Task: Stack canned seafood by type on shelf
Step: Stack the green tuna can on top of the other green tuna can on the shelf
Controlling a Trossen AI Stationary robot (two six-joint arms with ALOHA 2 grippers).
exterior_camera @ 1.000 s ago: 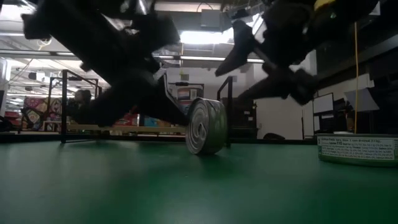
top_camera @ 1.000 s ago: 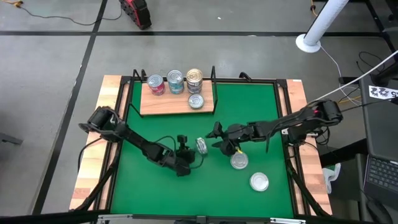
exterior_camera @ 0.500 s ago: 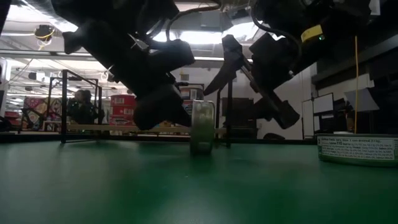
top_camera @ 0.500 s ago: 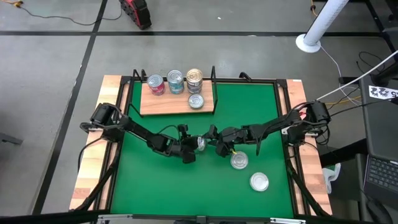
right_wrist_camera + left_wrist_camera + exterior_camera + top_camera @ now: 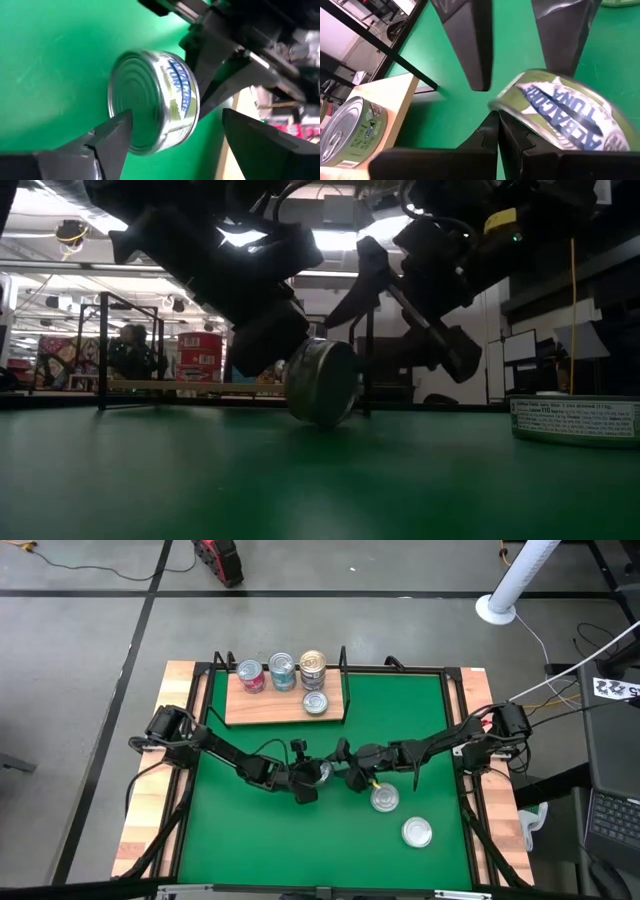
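Observation:
A tin of canned seafood (image 5: 322,772) with a silver lid and an olive label in blue letters stands tilted on its rim on the green mat (image 5: 400,720), mid-table. My left gripper (image 5: 308,778) is shut and lies against the tin on its left. My right gripper (image 5: 338,765) is open; its fingers point at the tin (image 5: 150,95) from the right. The wooden shelf (image 5: 270,712) at the far left of the mat bears several tins. My left gripper's shut fingertips (image 5: 496,131) lie against the tin's labelled side wall near its rim (image 5: 506,106), coming from the table's left and slanting down. The tin (image 5: 320,383) leans tilted, its lower rim on the mat. Whether my right gripper's fingers touch it, I cannot tell.
Two more tins lie flat on the mat toward the near right (image 5: 385,800) (image 5: 417,832). One tin (image 5: 350,132) shows at the shelf's near corner in the left wrist view. Black uprights (image 5: 343,658) stand at the shelf's ends. The mat's near left corner is bare.
My left gripper has swung toward the table's far side, up to the tin. My right gripper has come down and toward the left, close to the tin. The tin, which stood on edge with its lid facing the near side, has turned about and now leans tilted.

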